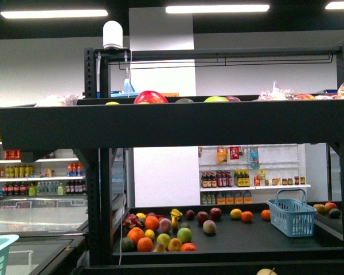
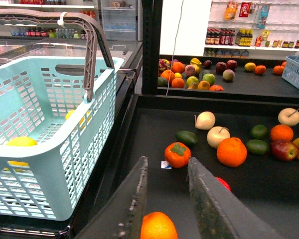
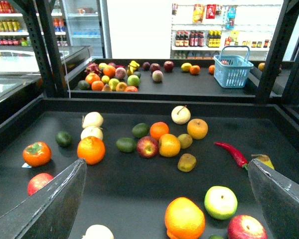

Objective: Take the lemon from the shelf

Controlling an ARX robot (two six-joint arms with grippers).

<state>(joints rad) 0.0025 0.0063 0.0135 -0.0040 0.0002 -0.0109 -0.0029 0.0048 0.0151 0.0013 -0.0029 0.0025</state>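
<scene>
- Lemon (image 3: 168,145) is my best pick: the yellow rounded fruit mid-tier on the shelf (image 3: 139,105). It touches the red apple (image 3: 147,147), with a small olive fruit (image 3: 185,141) tucked just behind it. It reads more orange in the right wrist view and yellower at the edge of the left wrist view, so the ID is not certain.
- Right hand (image 3: 167,162) is spread wide and holds nothing. The lemon sits between and beyond its two fingers.
- Left hand (image 2: 167,160) is partly open and empty, over the same tier near a persimmon (image 2: 177,154) and beside the teal basket (image 2: 89,164).
- Step in hand is the reach with the right hand, judged from the alignment.
- Doing it well: come in straight, keep the jaws wide until both fingers clear the apple and the olive fruit, and close on the lemon only. Crowding is the risk, since a nudge could roll the neighbours.
- Long axis: the lemon looks almost round from here, slightly wider than tall, so the axis probably lies flat and crosswise to the right hand. No tip or stem end is visible, so I cannot tell which way it points.
</scene>
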